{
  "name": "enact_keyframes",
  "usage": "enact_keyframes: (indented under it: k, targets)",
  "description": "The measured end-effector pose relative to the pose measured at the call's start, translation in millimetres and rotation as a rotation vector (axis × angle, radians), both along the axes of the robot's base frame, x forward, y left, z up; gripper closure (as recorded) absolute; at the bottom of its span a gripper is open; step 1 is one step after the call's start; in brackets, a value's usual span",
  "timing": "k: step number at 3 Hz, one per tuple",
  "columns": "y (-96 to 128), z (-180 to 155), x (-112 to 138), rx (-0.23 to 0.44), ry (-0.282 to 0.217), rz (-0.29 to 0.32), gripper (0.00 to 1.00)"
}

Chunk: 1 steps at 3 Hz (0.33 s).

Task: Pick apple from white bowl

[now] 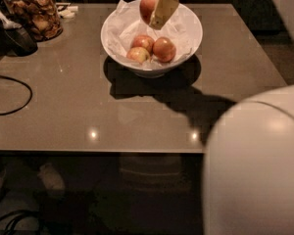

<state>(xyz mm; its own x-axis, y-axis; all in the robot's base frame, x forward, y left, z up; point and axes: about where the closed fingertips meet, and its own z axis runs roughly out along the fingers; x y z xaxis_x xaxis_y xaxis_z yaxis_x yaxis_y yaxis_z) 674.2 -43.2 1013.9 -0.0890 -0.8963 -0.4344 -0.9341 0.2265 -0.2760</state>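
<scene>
Single view. The camera sits high on the near side of the white bowl [154, 71], tilted steeply down and facing across the table [88, 97] toward its far edge. Mid range: the bowl lies upper centre. The arm [255, 165] bulks close to the lens, below and right of the bowl. The gripper [157, 13] is at the top edge, above the bowl's far rim, clamped on the apple [148, 3].

Reddish-orange apple [148, 4] at top centre, clamped in gripper [156, 14], clear above white bowl [152, 72]. Bowl upright, deep, upper centre.
</scene>
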Motion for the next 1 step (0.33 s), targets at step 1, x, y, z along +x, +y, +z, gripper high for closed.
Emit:
enact_keyframes:
  k: [1]
  targets:
    - [-5.0,14.6,-38.9,0.024,-0.045,0.039,1.00]
